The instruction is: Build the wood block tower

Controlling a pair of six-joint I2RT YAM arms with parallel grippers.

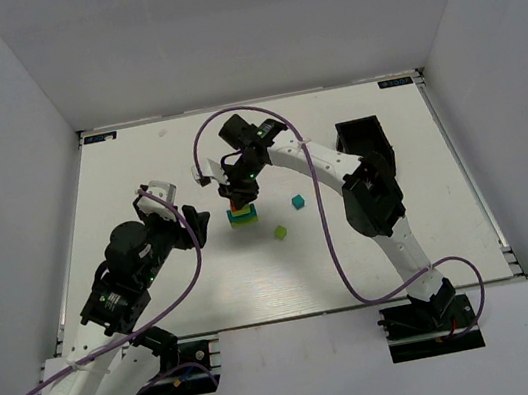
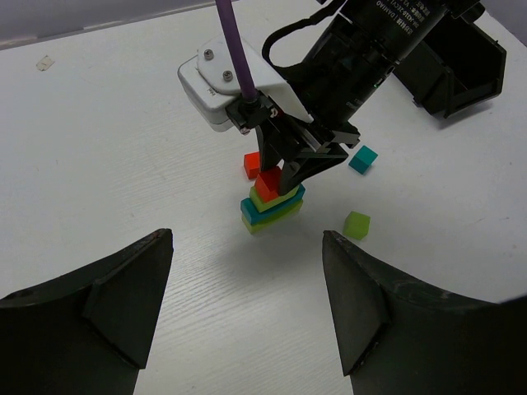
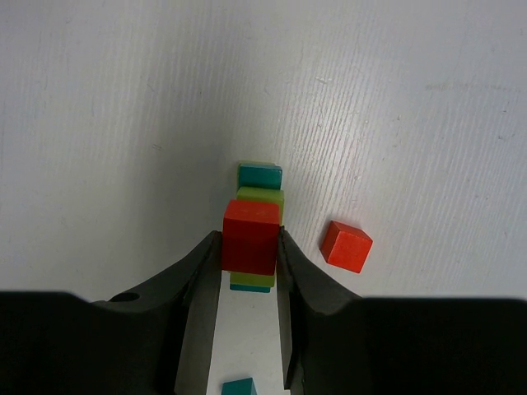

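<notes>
The wood block tower (image 2: 270, 210) stands mid-table as a stack of lime-green and teal flat bars (image 3: 260, 186). My right gripper (image 3: 249, 257) is shut on a red cube (image 3: 251, 236) directly over the stack's top. In the left wrist view the red cube (image 2: 267, 183) looks to be touching the top bar. From above, the right gripper (image 1: 241, 195) covers part of the tower (image 1: 242, 216). My left gripper (image 2: 247, 304) hangs open and empty to the left of the tower, some way short of it. It sits left of the tower in the top view (image 1: 194, 227).
A second red cube (image 3: 346, 246) lies loose just beside the tower. A teal cube (image 1: 298, 202) and a lime-green cube (image 1: 280, 232) lie to the tower's right. A black rectangular bin (image 1: 366, 138) stands at the back right, by the right arm.
</notes>
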